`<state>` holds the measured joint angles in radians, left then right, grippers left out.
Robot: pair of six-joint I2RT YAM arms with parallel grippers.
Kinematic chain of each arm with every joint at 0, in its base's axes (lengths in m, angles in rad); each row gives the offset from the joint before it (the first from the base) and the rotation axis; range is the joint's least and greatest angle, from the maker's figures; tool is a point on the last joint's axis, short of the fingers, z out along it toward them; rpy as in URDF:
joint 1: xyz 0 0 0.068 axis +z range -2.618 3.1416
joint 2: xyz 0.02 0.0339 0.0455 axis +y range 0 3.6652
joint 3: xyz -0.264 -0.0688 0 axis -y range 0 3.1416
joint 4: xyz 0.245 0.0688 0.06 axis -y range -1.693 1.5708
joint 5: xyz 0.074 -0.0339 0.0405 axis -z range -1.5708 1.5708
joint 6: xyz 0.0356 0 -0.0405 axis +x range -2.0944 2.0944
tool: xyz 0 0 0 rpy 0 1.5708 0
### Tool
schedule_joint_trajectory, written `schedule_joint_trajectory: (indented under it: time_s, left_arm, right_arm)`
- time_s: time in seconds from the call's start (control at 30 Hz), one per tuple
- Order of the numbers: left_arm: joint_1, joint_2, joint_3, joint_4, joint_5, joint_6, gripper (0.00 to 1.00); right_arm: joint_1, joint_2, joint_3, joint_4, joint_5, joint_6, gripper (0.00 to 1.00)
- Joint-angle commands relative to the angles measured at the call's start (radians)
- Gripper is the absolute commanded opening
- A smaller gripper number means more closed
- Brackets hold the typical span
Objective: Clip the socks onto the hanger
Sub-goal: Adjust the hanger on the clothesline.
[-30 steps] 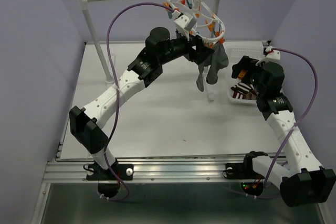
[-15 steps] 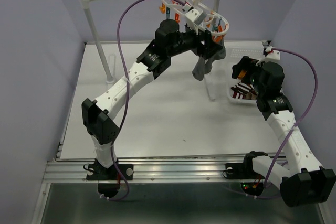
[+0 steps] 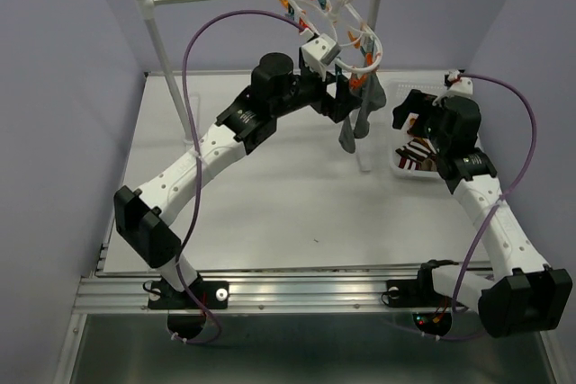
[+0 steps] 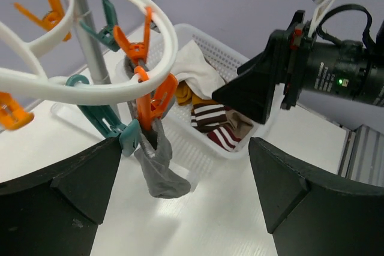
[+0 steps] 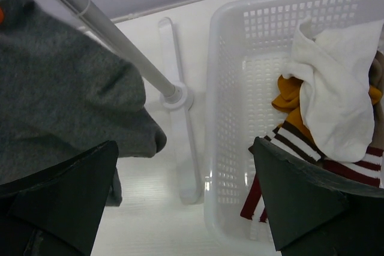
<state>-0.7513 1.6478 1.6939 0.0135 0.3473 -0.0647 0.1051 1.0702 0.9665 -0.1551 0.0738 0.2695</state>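
Note:
The white oval hanger [image 3: 335, 15] hangs by its hook from the metal rail, with orange and teal clips [image 4: 144, 97] dangling. Two grey socks [image 3: 371, 105] hang clipped to it; one shows in the left wrist view [image 4: 157, 163] under an orange clip. My left gripper [image 3: 345, 101] is open and empty just left of the hanging socks, its midpoint [image 4: 183, 208] level with the sock. My right gripper [image 3: 407, 119] is open and empty [image 5: 186, 208] at the basket's left rim. White [image 5: 336, 100], mustard [image 5: 289, 101] and brown striped [image 5: 300, 142] socks lie in the basket.
The white perforated basket [image 3: 400, 166] stands at the right, also in the right wrist view [image 5: 231, 118]. The rail stand's right post [image 5: 114, 40] and foot [image 5: 183, 154] stand between the hanging socks and the basket. The left post [image 3: 166, 69] stands at the back left.
My left gripper rose up and right against the hanger, then came back down and left; the hanger swung with it. My right gripper shifted slightly left over the basket's rim.

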Motion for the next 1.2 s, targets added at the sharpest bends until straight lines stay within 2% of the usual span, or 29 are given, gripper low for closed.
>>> schedule_joint_trajectory:
  time_s: [0.0, 0.07, 0.13, 0.27, 0.37, 0.57, 0.77, 1.03, 1.17]
  left_arm:
    - [-0.006, -0.157, -0.097, 0.014, -0.128, 0.037, 0.99]
    - [-0.006, -0.219, -0.160, 0.017, -0.209, 0.043, 0.99]
    - [-0.005, -0.284, -0.204, 0.031, -0.261, 0.054, 0.99]
    - [0.006, -0.376, -0.310, 0.032, -0.431, 0.036, 0.99]
    - [0.021, -0.442, -0.377, 0.049, -0.508, 0.013, 0.99]
    - [0.046, -0.539, -0.460, 0.069, -0.538, -0.015, 0.99]
    - [0.059, -0.575, -0.485, 0.066, -0.574, -0.038, 0.99]
    - [0.078, -0.568, -0.476, 0.086, -0.550, -0.052, 0.99]
    - [0.082, -0.553, -0.468, 0.097, -0.533, -0.057, 0.99]
  right_arm:
    - [0.004, 0.074, 0.153, 0.068, 0.033, 0.025, 1.00]
    - [0.004, 0.120, 0.208, 0.068, 0.064, 0.031, 1.00]
    - [0.004, 0.177, 0.287, 0.078, 0.031, 0.017, 1.00]
    - [0.004, 0.231, 0.396, 0.118, -0.171, 0.003, 1.00]
    - [0.004, 0.246, 0.432, 0.179, -0.300, 0.075, 1.00]
    - [0.013, 0.278, 0.409, 0.365, -0.502, 0.253, 1.00]
    - [0.097, 0.347, 0.480, 0.387, -0.513, 0.270, 1.00]
    - [0.097, 0.335, 0.448, 0.387, -0.459, 0.240, 1.00]
    - [0.107, 0.353, 0.451, 0.394, -0.502, 0.246, 1.00]
